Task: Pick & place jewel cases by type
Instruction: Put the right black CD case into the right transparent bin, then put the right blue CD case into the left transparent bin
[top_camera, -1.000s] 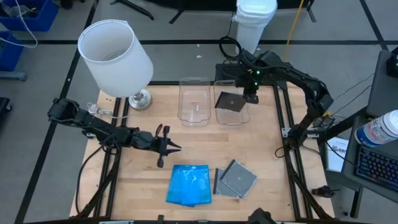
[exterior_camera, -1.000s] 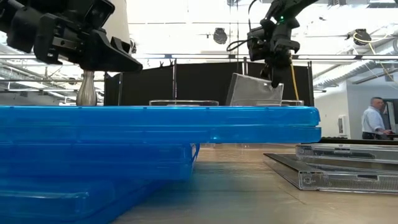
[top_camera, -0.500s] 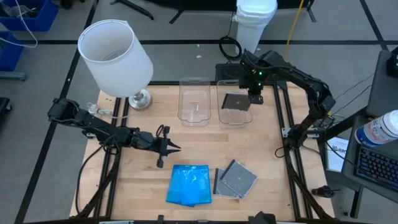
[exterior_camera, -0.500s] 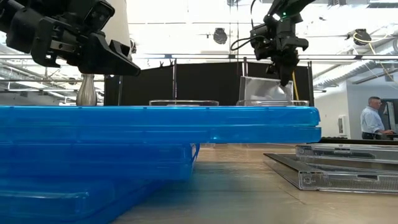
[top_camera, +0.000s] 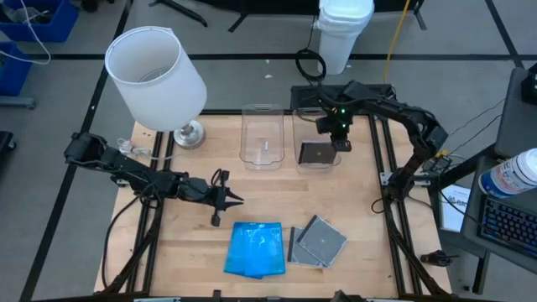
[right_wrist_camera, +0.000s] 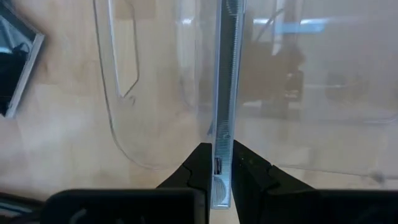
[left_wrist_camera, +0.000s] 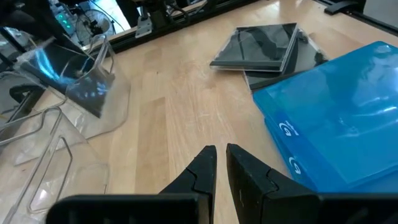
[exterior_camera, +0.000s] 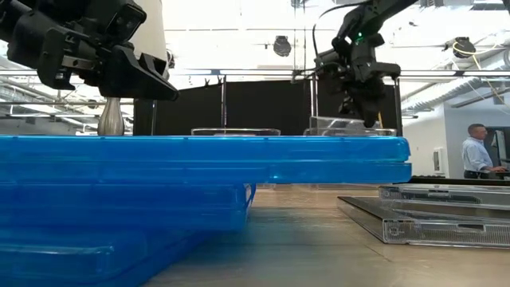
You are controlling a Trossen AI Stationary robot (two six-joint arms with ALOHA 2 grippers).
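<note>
A grey case (top_camera: 318,153) with a dark insert is pinched by its edge between the fingers of the right gripper (top_camera: 339,139), which hangs over the right bin (top_camera: 316,162) at the far side of the table (top_camera: 369,252). In the right wrist view the case (right_wrist_camera: 222,118) shows edge-on, running straight out from the clamped fingers (right_wrist_camera: 247,168) into the clear bin. Just beside it stands the left bin (top_camera: 262,136), with a narrow gap between them. The left gripper (top_camera: 228,199), fingers slightly apart and holding nothing, hovers mid-table. In front of it lie blue cases (top_camera: 256,249) in a stack and grey cases (top_camera: 318,242) just beside them near the front edge, with bare wood between stacks and bins.
</note>
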